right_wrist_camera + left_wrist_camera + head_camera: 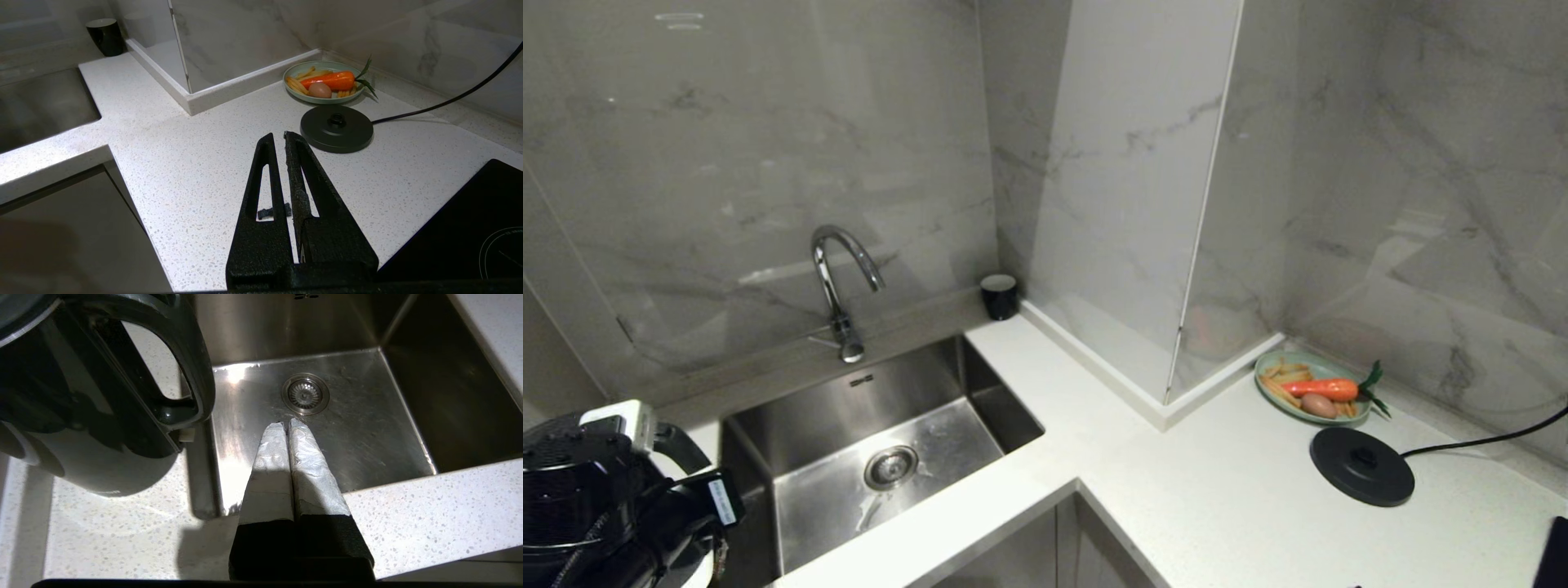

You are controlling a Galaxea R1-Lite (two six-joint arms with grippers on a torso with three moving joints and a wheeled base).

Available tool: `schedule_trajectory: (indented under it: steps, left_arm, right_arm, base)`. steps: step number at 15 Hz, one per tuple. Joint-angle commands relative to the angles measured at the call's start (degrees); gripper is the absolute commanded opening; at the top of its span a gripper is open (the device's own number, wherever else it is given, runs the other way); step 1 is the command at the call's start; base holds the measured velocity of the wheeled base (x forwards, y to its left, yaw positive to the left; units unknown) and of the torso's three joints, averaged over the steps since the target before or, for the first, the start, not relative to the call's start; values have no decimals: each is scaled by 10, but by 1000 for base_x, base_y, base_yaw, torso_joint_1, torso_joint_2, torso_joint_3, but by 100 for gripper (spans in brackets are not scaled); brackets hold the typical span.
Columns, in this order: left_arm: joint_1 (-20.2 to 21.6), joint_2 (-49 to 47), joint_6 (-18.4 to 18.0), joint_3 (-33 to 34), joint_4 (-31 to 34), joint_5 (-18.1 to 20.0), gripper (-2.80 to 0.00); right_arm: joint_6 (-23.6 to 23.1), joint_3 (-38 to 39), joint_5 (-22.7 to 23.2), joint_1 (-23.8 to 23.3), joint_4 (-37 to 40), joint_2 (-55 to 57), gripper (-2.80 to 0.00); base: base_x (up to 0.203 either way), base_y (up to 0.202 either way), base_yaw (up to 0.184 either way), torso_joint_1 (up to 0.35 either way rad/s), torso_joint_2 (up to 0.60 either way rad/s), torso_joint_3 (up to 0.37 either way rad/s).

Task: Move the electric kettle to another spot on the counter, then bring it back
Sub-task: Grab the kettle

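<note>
Head view, left to right: I see the tall glossy black electric kettle [580, 482] at eight o'clock, standing on the white speckled stone counter [1225, 498] left of the steel sink [882, 457], well apart from its flat round black corded base disc [1361, 465] at four o'clock. My left gripper [289, 425], fingers pressed together and empty, hangs just beside the handle. My right gripper [279, 138] hangs closed over the counter. I judge the outward move not yet done; the return remains too.

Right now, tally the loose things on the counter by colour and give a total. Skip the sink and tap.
Black: 3 – electric kettle, kettle base, cup
Green: 1 – plate
Orange: 1 – carrot
Brown: 1 – egg-shaped piece
Yellow fries on the plate: too small to count
Total: 6
</note>
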State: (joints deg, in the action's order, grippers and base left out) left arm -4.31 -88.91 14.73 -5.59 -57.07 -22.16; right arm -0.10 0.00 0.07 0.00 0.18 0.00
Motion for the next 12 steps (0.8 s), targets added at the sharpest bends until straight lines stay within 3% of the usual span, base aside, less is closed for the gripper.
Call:
schedule_trajectory:
  steps: [1, 3, 4, 8, 12]
  left_arm:
    - [-1, -44, 16, 13, -15, -3, -280]
    - [5, -80, 30, 10, -16, -13, -280]
    - [6, -97, 34, 9, -17, -20, 0]
    - [30, -152, 51, -8, -44, -29, 0]
    - [46, -168, 40, -28, -65, -27, 0]
  right_arm:
    - [0, 0, 0, 0, 0, 1, -280]
    - [0, 0, 0, 0, 0, 1, -280]
    - [0, 0, 0, 0, 0, 1, -280]
    - [0, 0, 1, 0, 0, 1, -280]
    - [0, 0, 0, 0, 0, 1, -280]
  base:
    - [0, 0, 0, 0, 0, 0]
    - [0, 0, 0, 0, 0, 0]
    - [0, 0, 0, 0, 0, 0]
    - [0, 0, 0, 0, 0, 0]
    - [0, 0, 0, 0, 0, 0]
